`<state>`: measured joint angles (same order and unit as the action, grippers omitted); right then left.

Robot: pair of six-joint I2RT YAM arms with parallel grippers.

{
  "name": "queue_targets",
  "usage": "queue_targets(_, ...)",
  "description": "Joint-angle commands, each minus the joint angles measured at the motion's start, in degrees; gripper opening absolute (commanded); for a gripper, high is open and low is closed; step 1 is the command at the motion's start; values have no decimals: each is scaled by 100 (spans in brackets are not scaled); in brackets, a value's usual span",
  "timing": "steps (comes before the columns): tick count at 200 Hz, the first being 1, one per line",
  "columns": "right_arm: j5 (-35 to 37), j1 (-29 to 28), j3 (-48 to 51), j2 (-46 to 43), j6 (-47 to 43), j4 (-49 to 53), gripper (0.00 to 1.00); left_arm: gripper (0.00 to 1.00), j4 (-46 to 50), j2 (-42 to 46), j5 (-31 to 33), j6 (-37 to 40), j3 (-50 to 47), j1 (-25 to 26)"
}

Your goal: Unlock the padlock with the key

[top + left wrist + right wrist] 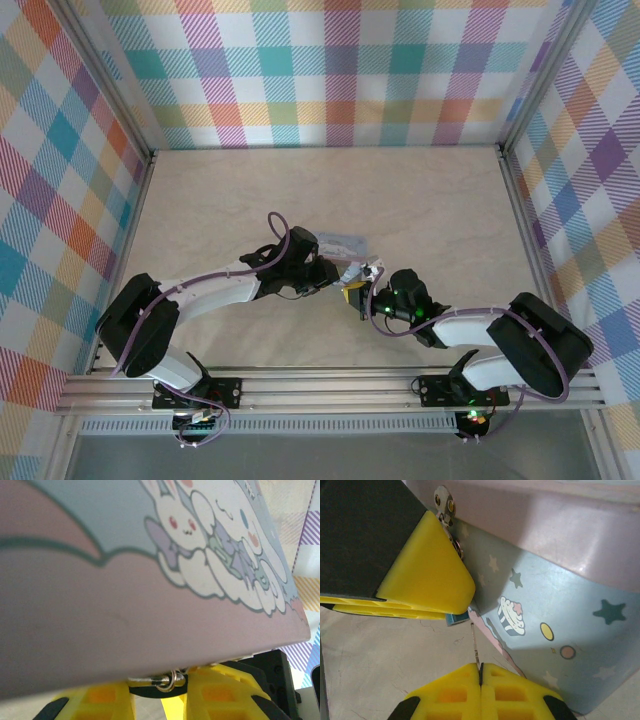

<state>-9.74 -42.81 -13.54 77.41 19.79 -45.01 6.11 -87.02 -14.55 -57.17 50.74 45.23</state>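
Observation:
My left gripper [160,692] is shut on the padlock, its yellow fingers either side of a silver shackle [150,681] with small wire rings on it. The pale blue cartoon tin [150,555] stands right behind them. In the right wrist view a small bluish corner of the padlock [456,619] pokes out under the left gripper's yellow finger [430,570]. My right gripper [481,669] is shut on the key [475,647], a thin metal blade pointing up, its tip just beside the padlock's corner. From above, both grippers [340,283] [368,277] meet at the table's middle.
The tin [340,242] lies just behind the two grippers, and its side [560,605] is close on the right of the key. A metal hasp [445,502] sits on the tin's edge. Checked walls [320,70] close in the wooden table [440,210].

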Motion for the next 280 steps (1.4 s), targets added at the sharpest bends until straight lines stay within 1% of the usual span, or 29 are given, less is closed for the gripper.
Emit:
queue_targets(1,-130,-26,-44,-93,-125,-138,0,12,-28,166,-77,92,131,-24)
queue_targets(67,-266,-23,-27,-129,-116,-138,0,12,-24,143,-84,92,133,-31)
queue_targets(152,-3,-26,-16,-164,-37,-251,0,12,-39,133,-127,92,137,-25)
queue_targets(200,22,-26,-35,-86,-6,-335,0,11,-54,118,-154,84,126,-26)
queue_targets(257,-115,-31,1,-119,-28,-379,0,11,-55,98,-136,83,117,-28)
queue_targets(280,-40,-25,32,-134,-22,-393,0,11,-70,87,-152,74,128,-25)
